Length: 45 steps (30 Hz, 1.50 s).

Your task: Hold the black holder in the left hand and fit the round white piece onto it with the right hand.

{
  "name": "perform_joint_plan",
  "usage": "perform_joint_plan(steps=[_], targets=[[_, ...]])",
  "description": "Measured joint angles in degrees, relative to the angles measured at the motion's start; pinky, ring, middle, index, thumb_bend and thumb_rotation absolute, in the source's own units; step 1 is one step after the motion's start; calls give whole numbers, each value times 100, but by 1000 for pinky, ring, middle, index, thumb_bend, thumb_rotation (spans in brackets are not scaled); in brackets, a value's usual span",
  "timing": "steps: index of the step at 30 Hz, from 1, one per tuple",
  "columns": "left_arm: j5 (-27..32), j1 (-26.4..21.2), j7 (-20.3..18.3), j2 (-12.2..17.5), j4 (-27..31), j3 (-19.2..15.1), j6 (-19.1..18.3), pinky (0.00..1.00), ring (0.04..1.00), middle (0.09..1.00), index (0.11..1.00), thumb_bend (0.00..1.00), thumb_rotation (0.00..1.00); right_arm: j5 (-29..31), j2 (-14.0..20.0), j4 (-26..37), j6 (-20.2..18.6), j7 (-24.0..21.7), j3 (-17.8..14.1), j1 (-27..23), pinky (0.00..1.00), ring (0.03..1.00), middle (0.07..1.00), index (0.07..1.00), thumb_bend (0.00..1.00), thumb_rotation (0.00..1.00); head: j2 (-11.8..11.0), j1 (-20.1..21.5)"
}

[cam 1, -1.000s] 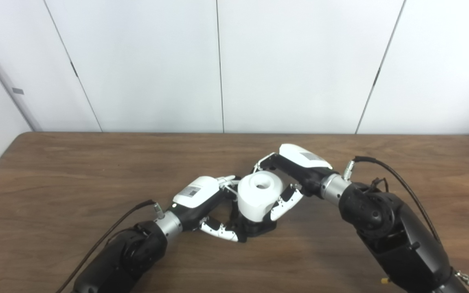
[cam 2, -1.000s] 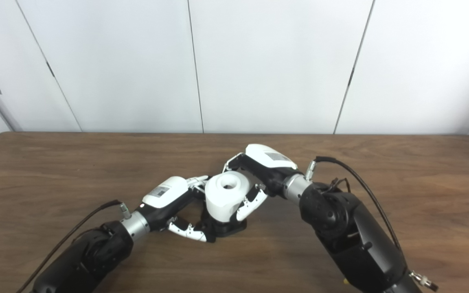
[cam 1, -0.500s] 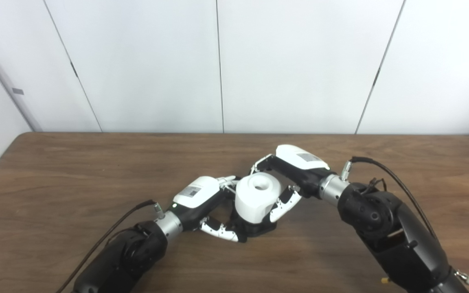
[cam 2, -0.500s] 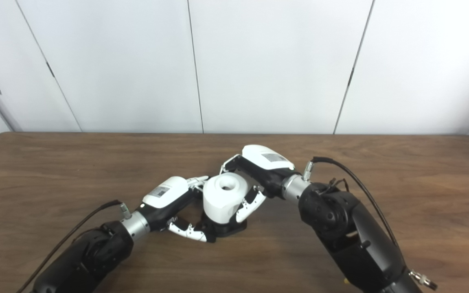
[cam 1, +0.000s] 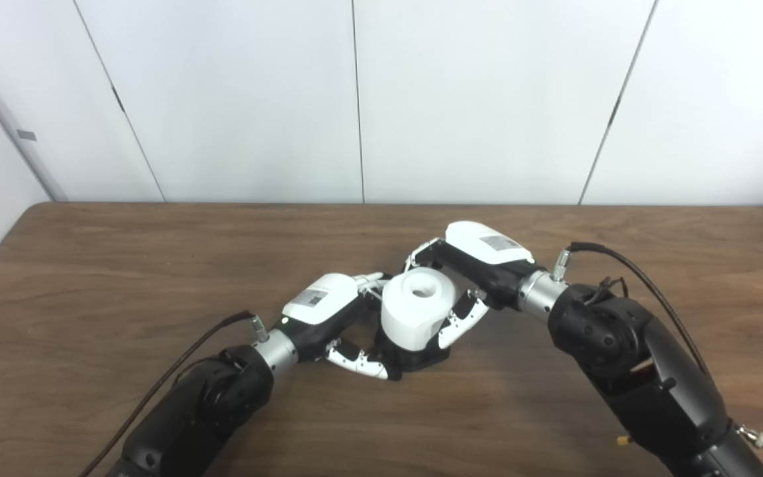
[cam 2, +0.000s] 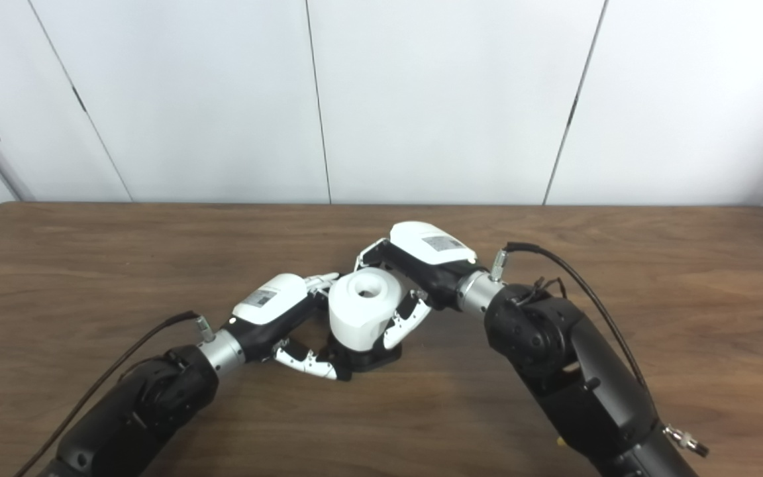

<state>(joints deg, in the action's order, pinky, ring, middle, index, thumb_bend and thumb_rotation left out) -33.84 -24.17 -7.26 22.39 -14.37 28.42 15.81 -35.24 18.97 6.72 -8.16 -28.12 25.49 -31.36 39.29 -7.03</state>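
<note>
The round white piece (cam 1: 414,311), a short cylinder with a hole in its top, stands on the black holder (cam 1: 421,358) in the middle of the wooden table. My right hand (cam 1: 471,271) wraps the white piece from the right and behind, fingers on its side. My left hand (cam 1: 332,318) grips the black holder from the left, with its thumb along the base's front. Most of the holder is hidden under the white piece and the fingers. In the right eye view the white piece (cam 2: 363,309) sits between the same two hands.
The brown wooden table (cam 1: 90,265) stretches wide to both sides, its back edge meeting a white panelled wall (cam 1: 355,99). Black cables run along both forearms.
The camera has tilted slightly, shifting the whole picture up. The right hand has moved the white piece a little to the left over the holder; the left hand holds still.
</note>
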Motion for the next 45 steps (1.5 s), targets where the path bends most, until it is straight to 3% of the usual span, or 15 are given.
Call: perform_joint_plan(steps=[8, 20, 31, 45], targets=[[-6, 10, -8, 1, 43, -1, -30, 900, 943, 892, 485, 523, 59, -47, 4, 1, -3, -9, 47, -17, 769, 800, 733, 479, 526, 147, 44, -9], [-4, 42, -117, -3, 164, -6, -144, 917, 942, 890, 485, 524, 58, -209, 12, 41, -4, -31, 135, -46, 759, 781, 728, 479, 526, 146, 97, -53], [-3, 70, -145, -18, 218, -13, -201, 926, 949, 892, 485, 524, 58, -517, -81, -98, 569, 367, 401, -97, 794, 764, 717, 480, 525, 147, 105, -53], [6, 98, -158, -18, 268, -17, -259, 927, 946, 888, 485, 524, 57, -667, -115, -138, 565, 423, 397, -99, 779, 766, 721, 480, 525, 148, 132, -9]])
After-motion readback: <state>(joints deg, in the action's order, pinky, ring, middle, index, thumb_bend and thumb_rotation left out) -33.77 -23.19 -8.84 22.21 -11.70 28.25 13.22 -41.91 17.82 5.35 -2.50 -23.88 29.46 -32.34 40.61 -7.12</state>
